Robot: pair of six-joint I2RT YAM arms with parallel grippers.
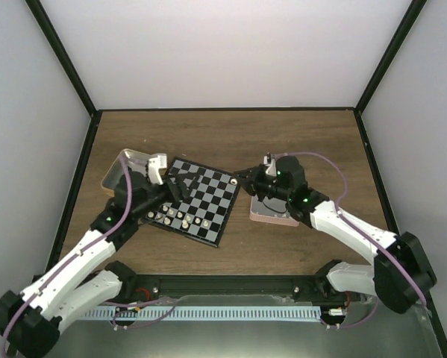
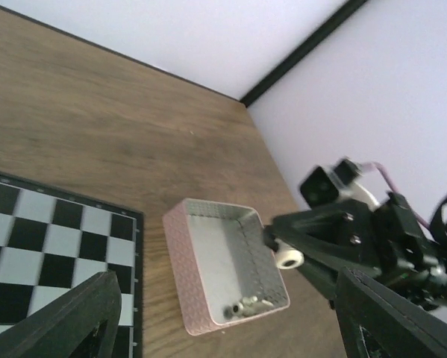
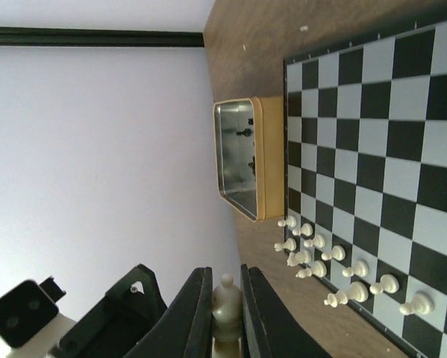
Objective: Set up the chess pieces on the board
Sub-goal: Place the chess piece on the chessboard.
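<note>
The right gripper (image 3: 225,277) is pressed together on a cream-white piece (image 3: 225,309), its two dark fingers (image 3: 197,313) clamping the little figure upright between them; seen from the left wrist, the held piece sits at the tip of the claw just beside the far wall of the pink tin (image 2: 201,313), though its height above the tin cannot be told; that tin rests on the wooden table (image 1: 208,138) to the right of the board (image 1: 208,195), apart from its rim, and a few small pale pieces (image 2: 245,306) lie bunched in one of its corners; the left gripper (image 2: 227,276) is spread wide, one finger at each lower side of its own view with nothing between them, and from above it hangs over the board's left half; the board lies turned at an angle near the middle of the table; more cream-white pieces (image 3: 320,257) stand in two short rows along the edge nearest the left arm's base, while most other squares are bare; just beside the board's left edge sits a gold tin (image 3: 259,160), and a couple of small black figures (image 3: 244,133) show inside it.
</note>
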